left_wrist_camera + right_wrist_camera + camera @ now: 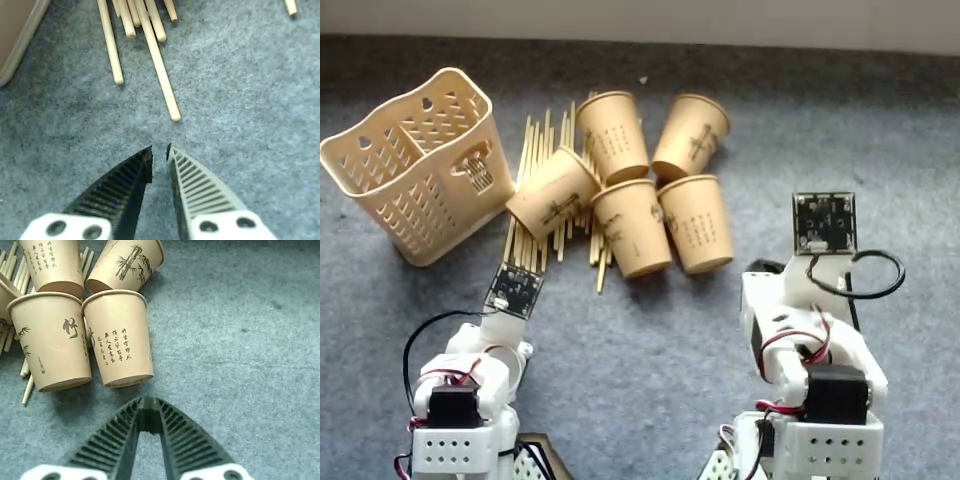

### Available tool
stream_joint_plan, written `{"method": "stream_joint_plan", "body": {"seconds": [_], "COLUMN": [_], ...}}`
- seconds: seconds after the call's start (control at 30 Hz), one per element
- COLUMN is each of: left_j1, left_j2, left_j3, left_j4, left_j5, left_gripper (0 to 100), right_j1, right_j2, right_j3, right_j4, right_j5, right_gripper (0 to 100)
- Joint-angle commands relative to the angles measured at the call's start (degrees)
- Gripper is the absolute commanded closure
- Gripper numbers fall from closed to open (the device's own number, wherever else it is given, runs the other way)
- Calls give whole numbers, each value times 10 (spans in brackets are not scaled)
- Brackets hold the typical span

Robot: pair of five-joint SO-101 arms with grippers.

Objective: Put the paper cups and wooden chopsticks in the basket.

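On fuzzy carpet point(650, 360), tapered paper cups point(695, 222), round wooden chopsticks point(531, 150), perforated basket point(380, 215), left pincer point(160, 149) slightly open and right pincer point(148, 401) pressed together

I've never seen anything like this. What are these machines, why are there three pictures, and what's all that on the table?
These are two small robot arms side by side, each ending in a two-fingered pincer called a gripper. One picture comes from a fixed camera looking down over the table. The other two come from little cameras on each arm's wrist, so you see the left gripper and the right gripper poking out in front. On the grey table lie five paper cups, tipped on their sides, some across a spread of wooden chopsticks, with a cream basket beside them. Both grippers are closed, or nearly so, and hold nothing.
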Motion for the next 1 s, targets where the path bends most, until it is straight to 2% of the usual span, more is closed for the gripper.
{"method": "stream_joint_plan", "body": {"seconds": [0.0,0.13,0.37,0.53,0.8,0.97], "left_j1": [-6,-6,-6,-6,-6,-6], "left_j2": [-1,-1,-1,-1,-1,-1], "left_j3": [0,0,0,0,0,0], "left_j4": [4,4,4,4,4,4], "left_j5": [-5,-5,-5,-5,-5,-5], "left_gripper": [907,907,907,907,907,907], "right_j1": [5,5,5,5,5,5], "right_j2": [0,-64,-275,-360,-352,-337], "right_j3": [31,133,342,440,485,409], "right_j4": [2,2,2,2,2,2], "right_j5": [-5,-5,-5,-5,-5,-5], "right_gripper": [993,993,993,993,993,993]}}
